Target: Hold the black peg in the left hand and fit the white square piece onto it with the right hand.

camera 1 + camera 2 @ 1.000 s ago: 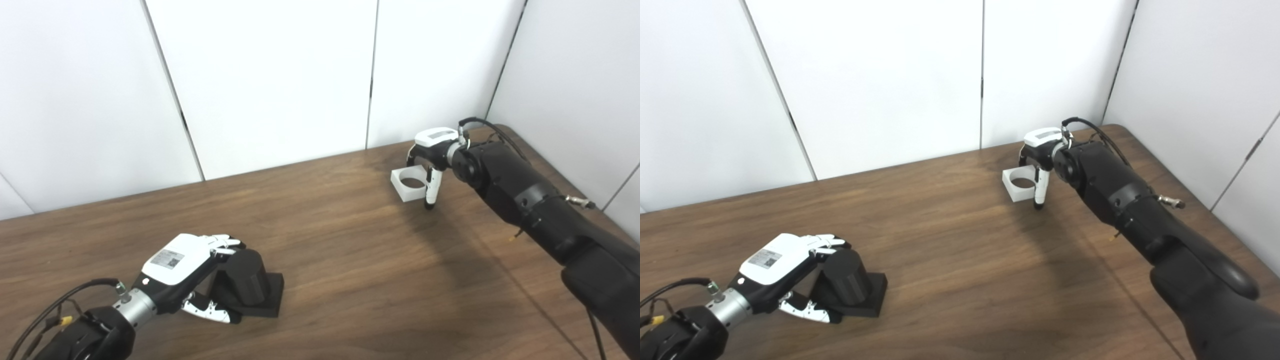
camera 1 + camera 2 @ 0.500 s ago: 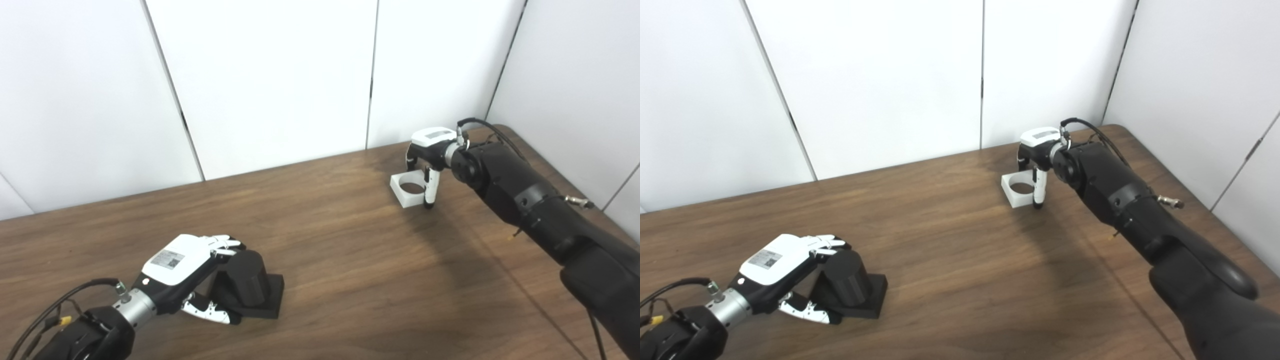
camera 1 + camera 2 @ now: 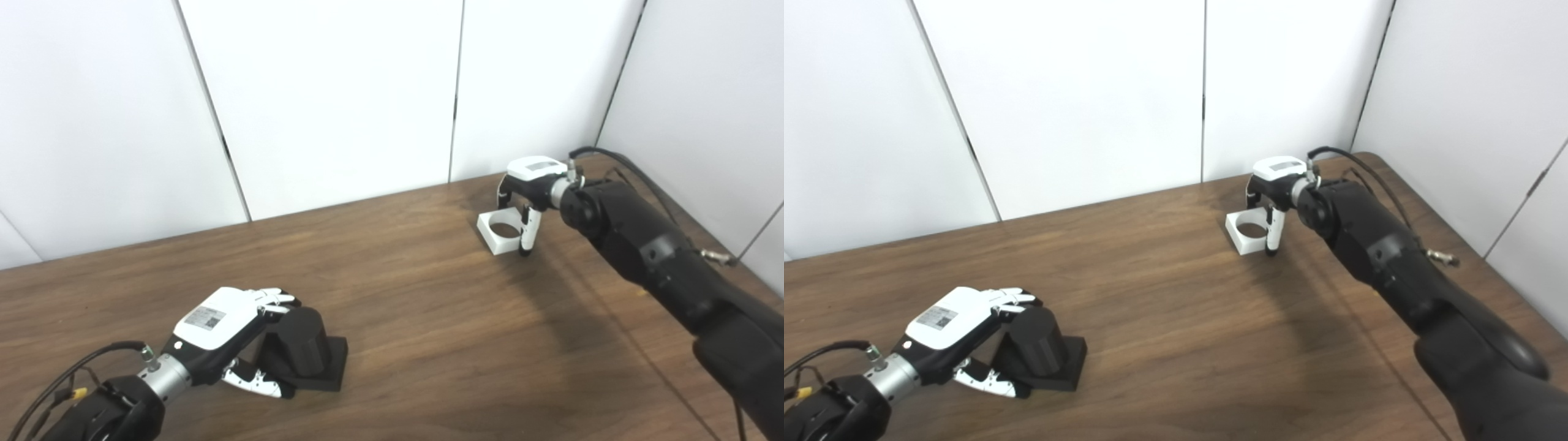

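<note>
Left hand was wrapped round the black peg, a matte cylinder on a square base, bracing it upright near the front-left of the wood-grain worktop. White square piece, smooth plastic with a round bore, sat flat at the far right. Right hand straddled it from above, fingers narrowed at its sides, likely pinching for a lift; a firm grip wasn't clear.
</note>
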Controlling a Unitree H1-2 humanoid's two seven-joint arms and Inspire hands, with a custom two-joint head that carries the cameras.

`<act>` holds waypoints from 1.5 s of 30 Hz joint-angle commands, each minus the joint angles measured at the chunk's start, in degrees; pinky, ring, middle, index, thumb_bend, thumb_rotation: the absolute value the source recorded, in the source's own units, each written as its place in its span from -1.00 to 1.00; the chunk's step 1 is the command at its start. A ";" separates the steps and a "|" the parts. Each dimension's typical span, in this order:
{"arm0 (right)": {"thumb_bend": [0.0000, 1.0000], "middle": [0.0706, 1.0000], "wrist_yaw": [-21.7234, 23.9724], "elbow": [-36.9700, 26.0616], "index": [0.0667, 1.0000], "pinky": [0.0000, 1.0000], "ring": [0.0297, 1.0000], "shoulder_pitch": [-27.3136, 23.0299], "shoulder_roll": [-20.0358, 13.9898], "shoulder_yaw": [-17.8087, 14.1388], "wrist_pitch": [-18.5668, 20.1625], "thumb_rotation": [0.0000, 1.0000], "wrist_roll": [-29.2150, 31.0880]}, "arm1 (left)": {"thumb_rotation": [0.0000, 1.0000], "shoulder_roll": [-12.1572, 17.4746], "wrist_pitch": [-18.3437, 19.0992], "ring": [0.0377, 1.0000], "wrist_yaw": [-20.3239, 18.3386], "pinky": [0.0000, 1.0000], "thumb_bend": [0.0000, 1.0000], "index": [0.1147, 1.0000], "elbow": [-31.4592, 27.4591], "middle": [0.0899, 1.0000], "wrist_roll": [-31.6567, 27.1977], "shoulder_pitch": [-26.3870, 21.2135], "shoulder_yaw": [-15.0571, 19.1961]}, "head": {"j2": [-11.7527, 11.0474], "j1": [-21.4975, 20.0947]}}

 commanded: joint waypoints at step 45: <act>0.04 0.50 7.98 -30.20 -0.12 0.44 0.65 0.62 1.13 -5.12 -6.70 -0.75 11.42 | -0.86 -3.20 6.49 0.86 -9.80 0.67 0.05 -0.15 0.18 0.75 4.87 -0.50 -4.04 | 5.52 21.68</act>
